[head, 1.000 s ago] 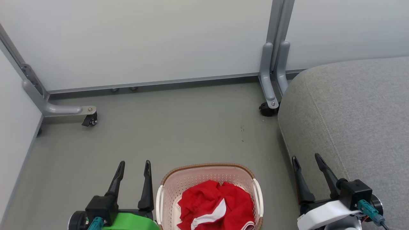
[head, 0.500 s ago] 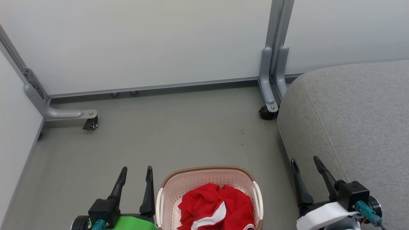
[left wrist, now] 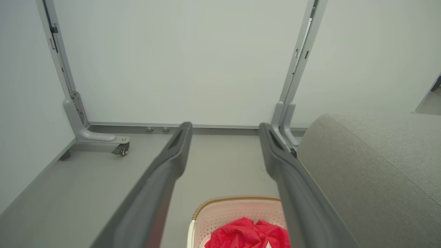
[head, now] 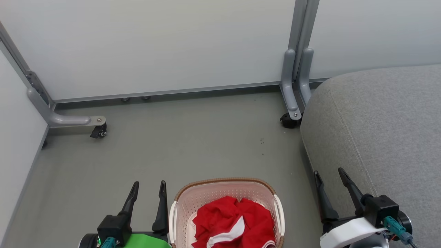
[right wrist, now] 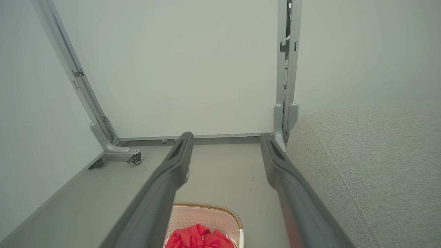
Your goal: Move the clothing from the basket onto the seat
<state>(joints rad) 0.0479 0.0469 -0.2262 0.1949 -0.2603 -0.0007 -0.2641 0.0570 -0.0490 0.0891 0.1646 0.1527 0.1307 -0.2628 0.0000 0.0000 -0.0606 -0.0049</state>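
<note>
Crumpled bright red clothing [head: 237, 220] in cream perforated plastic basket [head: 224, 179], beside grey fabric seat [head: 379, 120]; both jaws wide, empty; step: pre-grasp; next: descend, pinch cloth

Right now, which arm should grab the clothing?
Probably left. The left gripper is open just beside the basket holding the clothing; the right gripper, also open, sits farther off by the seat.
</note>
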